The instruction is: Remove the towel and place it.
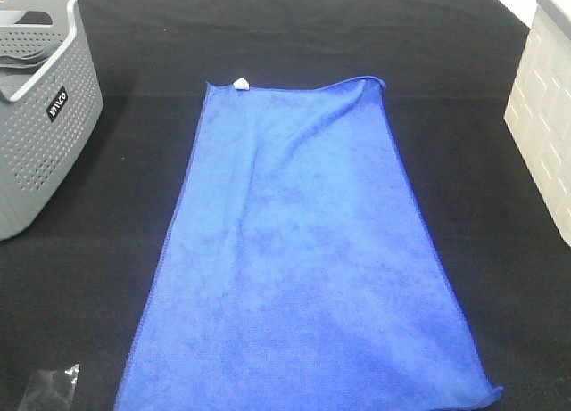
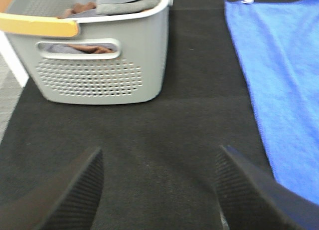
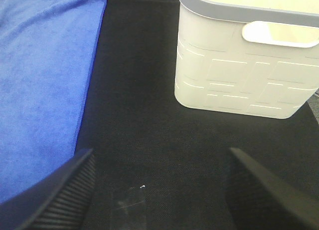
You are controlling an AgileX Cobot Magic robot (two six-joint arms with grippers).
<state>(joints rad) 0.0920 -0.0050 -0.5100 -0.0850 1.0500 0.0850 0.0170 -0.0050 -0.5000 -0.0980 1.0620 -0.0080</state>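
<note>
The towel (image 1: pixel 299 250) is royal blue and lies spread flat and lengthwise down the middle of the black table, with its small white tag (image 1: pixel 240 83) at the far edge. Neither arm shows in the high view. In the left wrist view my left gripper (image 2: pixel 159 195) is open over bare black cloth, with the towel (image 2: pixel 284 80) off to one side, apart from the fingers. In the right wrist view my right gripper (image 3: pixel 159 195) also stands open with nothing between its fingers, and the towel (image 3: pixel 45 75) lies beside it.
A grey perforated basket (image 1: pixel 40 108) with folded cloths in it stands at the far left, seen close in the left wrist view (image 2: pixel 99 65). A cream basket (image 1: pixel 544 108) stands at the right edge. A clear plastic scrap (image 1: pixel 49 389) lies at the front left.
</note>
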